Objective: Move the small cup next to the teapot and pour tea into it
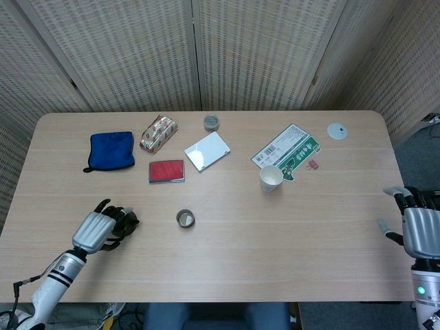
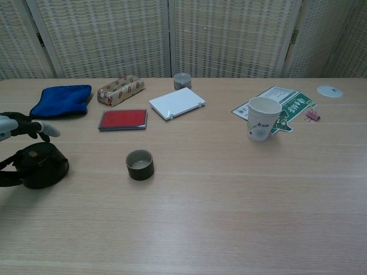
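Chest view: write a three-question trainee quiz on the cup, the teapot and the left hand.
1. True or false: the small cup stands apart from the teapot.
2. What lies directly behind the small cup? A) red case B) paper cup C) blue cloth
3. Fill in: the left hand is above the ____.

Key: 1 true; 2 A; 3 teapot.

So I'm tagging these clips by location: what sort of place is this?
Probably an indoor lab or office corner: a pale wooden table fenced by woven folding screens, scattered with props like a white paper cup.
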`<state>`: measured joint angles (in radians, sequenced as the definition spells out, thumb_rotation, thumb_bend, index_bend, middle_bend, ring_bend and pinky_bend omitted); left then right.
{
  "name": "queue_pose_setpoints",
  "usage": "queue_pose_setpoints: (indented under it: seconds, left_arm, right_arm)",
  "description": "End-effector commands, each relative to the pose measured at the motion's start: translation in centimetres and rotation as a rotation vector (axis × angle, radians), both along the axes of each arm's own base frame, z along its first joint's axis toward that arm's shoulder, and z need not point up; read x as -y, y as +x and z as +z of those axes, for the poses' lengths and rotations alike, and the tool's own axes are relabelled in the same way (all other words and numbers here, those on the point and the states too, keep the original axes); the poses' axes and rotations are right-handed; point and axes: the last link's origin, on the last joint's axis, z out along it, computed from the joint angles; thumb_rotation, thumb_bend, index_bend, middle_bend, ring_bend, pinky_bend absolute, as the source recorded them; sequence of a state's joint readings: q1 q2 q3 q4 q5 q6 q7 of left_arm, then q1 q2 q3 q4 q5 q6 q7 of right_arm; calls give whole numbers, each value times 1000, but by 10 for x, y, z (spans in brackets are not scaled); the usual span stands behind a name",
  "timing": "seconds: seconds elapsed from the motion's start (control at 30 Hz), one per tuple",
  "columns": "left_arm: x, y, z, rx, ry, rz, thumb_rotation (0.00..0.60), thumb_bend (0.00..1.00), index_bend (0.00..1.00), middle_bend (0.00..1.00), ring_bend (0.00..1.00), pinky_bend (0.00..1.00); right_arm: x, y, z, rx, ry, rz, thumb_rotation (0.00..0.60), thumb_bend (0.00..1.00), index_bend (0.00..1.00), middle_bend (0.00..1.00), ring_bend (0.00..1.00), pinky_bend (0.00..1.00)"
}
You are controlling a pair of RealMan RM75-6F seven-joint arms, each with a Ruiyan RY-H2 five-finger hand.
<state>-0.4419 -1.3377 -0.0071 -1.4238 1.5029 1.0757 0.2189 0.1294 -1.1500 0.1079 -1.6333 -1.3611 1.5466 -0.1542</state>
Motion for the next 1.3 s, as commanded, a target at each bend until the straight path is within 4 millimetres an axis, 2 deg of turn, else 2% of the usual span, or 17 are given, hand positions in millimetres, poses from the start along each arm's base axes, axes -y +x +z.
queue_pose_setpoints:
  seconds: [0.03, 0.5, 0.6, 0.73, 0.9, 1.1, 1.3]
  left_arm:
    - [-5, -6, 2, -30, -2, 5, 600, 202, 146, 224, 235, 69]
    - [-30, -17, 14, -66, 47, 32, 600, 202, 146, 224, 235, 68]
    - [-26, -16, 16, -51, 35, 36, 600, 203, 146, 224, 235, 68]
    - [-15, -10, 22, 20, 4, 38, 600, 203, 150, 224, 239, 68]
    - [-1, -6, 28, 54, 14, -1, 600, 202, 215, 227, 246, 68]
    - [7, -11, 28, 43, 24, -3, 600, 202, 324, 302, 322, 68]
    - [8, -16, 24, 37, 27, 8, 600, 202, 360, 339, 349, 68]
  right_arm:
    - [0, 0, -1, 0, 1, -1, 600, 200, 298, 288, 185, 307]
    - [0, 1, -1, 0, -5, -4, 600, 200, 298, 288, 185, 307]
    - [0, 1, 2, -9, -12, -6, 600, 200, 298, 289, 185, 307]
    - [3, 5, 15, -38, -44, 3, 600, 200, 298, 286, 185, 307]
    - [6, 12, 27, -49, -68, 16, 600, 200, 298, 285, 185, 307]
    - [4, 14, 26, -45, -54, 12, 600, 200, 298, 285, 185, 307]
    - [1, 12, 22, -41, -38, -1, 600, 200, 298, 285, 185, 307]
